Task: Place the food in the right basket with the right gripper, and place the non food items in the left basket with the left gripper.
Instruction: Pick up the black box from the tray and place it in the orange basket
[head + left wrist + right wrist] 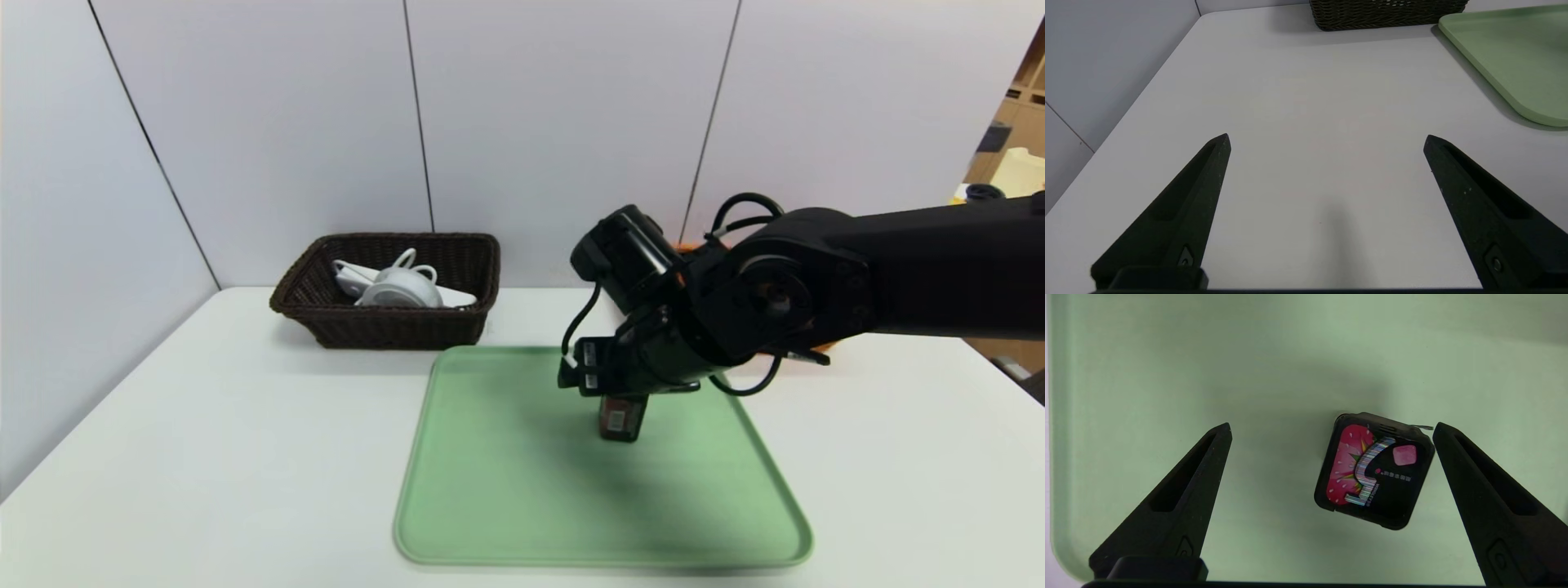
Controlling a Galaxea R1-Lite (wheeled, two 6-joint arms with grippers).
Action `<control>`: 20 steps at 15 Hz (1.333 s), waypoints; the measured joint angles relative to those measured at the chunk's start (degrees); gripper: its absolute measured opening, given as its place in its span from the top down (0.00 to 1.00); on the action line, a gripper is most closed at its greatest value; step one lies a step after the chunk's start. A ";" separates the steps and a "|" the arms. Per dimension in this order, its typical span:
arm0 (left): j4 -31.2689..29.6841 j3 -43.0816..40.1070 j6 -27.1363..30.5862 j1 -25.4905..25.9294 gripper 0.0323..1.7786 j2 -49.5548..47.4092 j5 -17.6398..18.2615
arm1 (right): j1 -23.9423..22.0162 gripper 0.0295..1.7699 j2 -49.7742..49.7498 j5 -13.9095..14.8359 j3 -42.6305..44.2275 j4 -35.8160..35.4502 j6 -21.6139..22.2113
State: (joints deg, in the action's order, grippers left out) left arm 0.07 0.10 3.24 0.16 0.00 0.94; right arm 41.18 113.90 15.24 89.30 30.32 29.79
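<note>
Right gripper (1331, 428) is held wide open over the green tray (506, 490), nothing gripped. The carton (1374, 469) is seen between the fingers, close beside one fingertip (1443, 435), with a wide gap to the other; contact cannot be told. The carton stands on the tray's middle, with bare tray on all sides and the tray edges well off. Left gripper (1327, 136) is parked wide open and empty over bare table (1306, 102), the tray corner near. The dark basket (384, 322) sits behind the tray's left corner, power strip (359, 282) and tub (400, 290) inside.
</note>
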 joint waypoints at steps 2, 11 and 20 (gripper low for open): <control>0.02 0.00 0.00 0.00 0.05 0.00 0.02 | -0.11 0.04 0.71 1.24 0.01 0.02 0.11; 0.02 0.00 0.00 0.00 0.05 0.00 0.05 | -0.63 0.04 0.90 1.95 -0.07 4.71 3.97; 0.02 0.00 -0.02 0.00 0.05 0.00 0.00 | -0.61 0.37 1.12 2.26 -0.21 4.90 5.62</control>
State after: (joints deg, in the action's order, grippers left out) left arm 0.10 0.10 3.22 0.16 0.00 0.94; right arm 40.57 115.02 17.49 89.09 35.22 35.41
